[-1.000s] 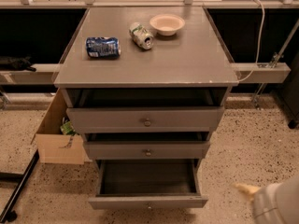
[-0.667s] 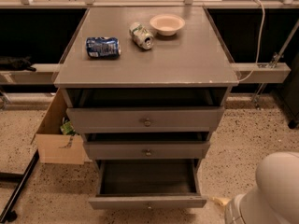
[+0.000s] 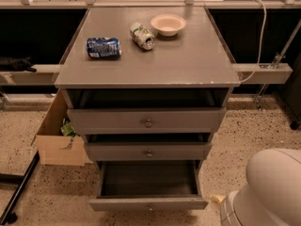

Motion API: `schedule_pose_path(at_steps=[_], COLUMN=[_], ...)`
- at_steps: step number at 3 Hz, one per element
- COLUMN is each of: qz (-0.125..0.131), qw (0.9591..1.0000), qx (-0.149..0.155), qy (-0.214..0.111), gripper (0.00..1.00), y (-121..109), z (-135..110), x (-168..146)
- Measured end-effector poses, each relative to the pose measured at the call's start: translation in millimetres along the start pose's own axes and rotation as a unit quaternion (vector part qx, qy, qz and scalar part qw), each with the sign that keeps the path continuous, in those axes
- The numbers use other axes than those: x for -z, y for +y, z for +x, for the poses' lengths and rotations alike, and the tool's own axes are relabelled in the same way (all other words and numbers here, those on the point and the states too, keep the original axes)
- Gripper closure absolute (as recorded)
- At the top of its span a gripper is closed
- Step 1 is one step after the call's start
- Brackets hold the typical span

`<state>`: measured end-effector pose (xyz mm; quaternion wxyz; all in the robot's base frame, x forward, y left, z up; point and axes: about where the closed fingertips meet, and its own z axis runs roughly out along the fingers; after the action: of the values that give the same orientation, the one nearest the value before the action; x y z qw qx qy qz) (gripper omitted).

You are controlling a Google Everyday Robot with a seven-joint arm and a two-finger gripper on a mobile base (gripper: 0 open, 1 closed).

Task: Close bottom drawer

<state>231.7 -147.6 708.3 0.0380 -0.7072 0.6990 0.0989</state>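
Note:
The bottom drawer [image 3: 148, 203] is the lowest of three grey drawers in the cabinet. It is pulled far out, its dark inside [image 3: 148, 178] is empty, and a small knob sits on its narrow front. The white arm housing [image 3: 268, 189] fills the bottom right corner. A small pale thing [image 3: 216, 198] shows, just right of the drawer's front right corner and low near the floor. My gripper is out of view.
The middle drawer [image 3: 148, 151] and top drawer [image 3: 146, 120] are each slightly open. On the cabinet top [image 3: 188, 60] lie a blue can [image 3: 103, 47], a green-white can [image 3: 142, 35] and a bowl [image 3: 168, 24]. A cardboard box [image 3: 59, 140] stands at the cabinet's left. A black bar [image 3: 19, 192] crosses the floor at the left.
The white arm housing has come further into view at the bottom right. The small pale thing has moved down and left toward the bottom drawer's right corner. The drawers have not moved.

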Motion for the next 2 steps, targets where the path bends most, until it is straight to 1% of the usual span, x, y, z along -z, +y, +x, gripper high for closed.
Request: schedule_pose_path(at_steps=[1, 2], qz=[0.003, -0.009], qw=[0.9999, 0.9999], qx=[0.012, -0.013], qy=[0.001, -0.001], gripper=[0.0, 0.0], y=[-41, -98], z=[-28, -60], x=[-14, -39])
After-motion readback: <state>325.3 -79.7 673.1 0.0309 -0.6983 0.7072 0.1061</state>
